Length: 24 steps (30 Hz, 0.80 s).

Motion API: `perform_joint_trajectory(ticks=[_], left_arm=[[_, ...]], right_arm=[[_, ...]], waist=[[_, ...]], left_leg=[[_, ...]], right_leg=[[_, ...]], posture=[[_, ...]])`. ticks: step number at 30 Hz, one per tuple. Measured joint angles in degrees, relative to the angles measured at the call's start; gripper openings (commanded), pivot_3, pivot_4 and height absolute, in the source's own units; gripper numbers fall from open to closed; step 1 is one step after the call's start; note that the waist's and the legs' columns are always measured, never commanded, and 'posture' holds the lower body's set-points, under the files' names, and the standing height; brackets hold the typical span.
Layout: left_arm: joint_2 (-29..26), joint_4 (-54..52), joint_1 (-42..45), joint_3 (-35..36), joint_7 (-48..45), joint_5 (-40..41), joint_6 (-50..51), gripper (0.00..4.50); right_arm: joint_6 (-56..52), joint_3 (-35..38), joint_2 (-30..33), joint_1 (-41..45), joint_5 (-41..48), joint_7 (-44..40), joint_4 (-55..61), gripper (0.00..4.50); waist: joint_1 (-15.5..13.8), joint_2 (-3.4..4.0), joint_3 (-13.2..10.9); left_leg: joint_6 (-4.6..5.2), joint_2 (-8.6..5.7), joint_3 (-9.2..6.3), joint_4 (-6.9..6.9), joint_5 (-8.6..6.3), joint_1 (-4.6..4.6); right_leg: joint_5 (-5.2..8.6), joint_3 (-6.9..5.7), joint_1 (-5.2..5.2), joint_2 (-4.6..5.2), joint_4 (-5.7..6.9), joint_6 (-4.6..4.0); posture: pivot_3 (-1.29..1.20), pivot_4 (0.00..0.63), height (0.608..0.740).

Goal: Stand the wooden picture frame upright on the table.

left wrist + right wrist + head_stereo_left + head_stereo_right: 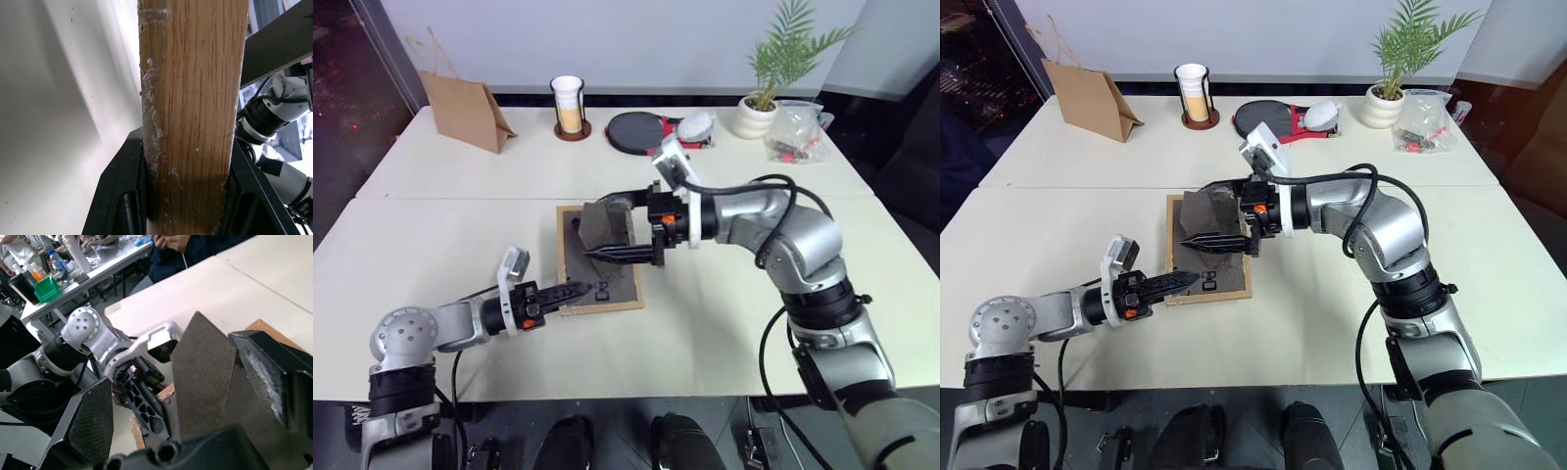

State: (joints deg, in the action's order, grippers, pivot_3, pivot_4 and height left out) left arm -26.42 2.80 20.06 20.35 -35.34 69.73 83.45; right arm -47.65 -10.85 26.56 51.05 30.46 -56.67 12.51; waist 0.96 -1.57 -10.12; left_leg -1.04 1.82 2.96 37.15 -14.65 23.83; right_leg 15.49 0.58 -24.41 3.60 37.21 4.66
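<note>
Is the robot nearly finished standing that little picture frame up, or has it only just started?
About midway. Done: the left gripper is clamped on the near edge of the wooden picture frame, which is held back-up above the table. In hand: the open right gripper straddles the raised fold-out stand. Left: tip the frame upright onto its stand, then let go.

The left gripper [576,290] was clamped shut and pointed right; the right gripper [607,227] reached leftward, spread wide.

Light oak-grained wooden picture frame [193,98] with chipped rough edges, matt dark grey fold-out stand [203,377], smooth matt cream table [460,235]
</note>
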Motion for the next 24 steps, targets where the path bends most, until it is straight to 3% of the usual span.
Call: perform_joint_trajectory(ticks=[5,12,15,18,22,24], left_arm=[[0.0,-0.1,-0.3,-0.7,-0.4,-0.5,-0.4,1.06],[-0.6,-2.0,-1.8,-0.9,-0.6,0.5,0.1,1.06],[-1.4,-3.0,-2.1,-0.3,-0.5,2.1,0.8,1.06],[-1.7,-3.9,-2.2,0.8,1.0,4.5,1.6,1.06],[-1.3,-4.1,-2.0,0.9,4.4,8.9,2.5,1.06],[-1.1,-4.1,-1.7,0.9,6.3,11.1,2.5,1.06]], right_arm=[[0.6,0.3,1.7,-0.3,-0.5,1.0,2.3,4.46],[17.7,-3.9,12.0,-1.0,-15.1,-0.2,-2.5,4.46],[30.3,-4.0,18.3,-2.5,-23.1,-0.6,-5.2,4.46],[50.2,-5.3,20.6,-4.3,-34.5,4.3,-10.5,4.46],[76.1,-9.4,17.9,-5.1,-52.2,21.2,-21.3,4.46],[84.2,-11.1,16.2,-5.1,-59.1,29.1,-25.3,4.46]], waist=[[0.1,0.0,0.0],[-0.2,0.0,0.0],[-0.2,0.0,0.0],[0.1,0.0,0.0],[0.4,0.0,0.0],[0.3,0.0,0.0]], left_leg=[[0.0,0.0,-0.01,0.0,0.0,0.0],[0.0,-0.03,0.0,0.0,0.0,0.08],[0.01,-0.04,0.02,0.01,-0.01,0.12],[0.01,-0.02,0.05,0.04,0.0,0.1],[-0.31,0.02,0.07,0.07,0.19,0.0],[-0.41,0.01,0.06,0.08,0.26,0.0]], right_leg=[[0.0,0.0,0.0,0.01,0.0,-0.01],[0.01,-0.02,-0.02,0.03,-0.08,-0.02],[0.0,-0.03,-0.03,0.02,-0.13,-0.01],[0.0,-0.01,-0.03,-0.04,-0.11,0.0],[-0.01,0.04,-0.03,-0.13,0.05,0.02],[-0.01,0.05,-0.03,-0.14,0.08,0.02]], posture=[[0.0,0.15,0.74],[0.0,0.15,0.74],[0.0,0.15,0.74],[0.0,0.15,0.74],[0.0,0.15,0.74],[0.0,0.15,0.74]])
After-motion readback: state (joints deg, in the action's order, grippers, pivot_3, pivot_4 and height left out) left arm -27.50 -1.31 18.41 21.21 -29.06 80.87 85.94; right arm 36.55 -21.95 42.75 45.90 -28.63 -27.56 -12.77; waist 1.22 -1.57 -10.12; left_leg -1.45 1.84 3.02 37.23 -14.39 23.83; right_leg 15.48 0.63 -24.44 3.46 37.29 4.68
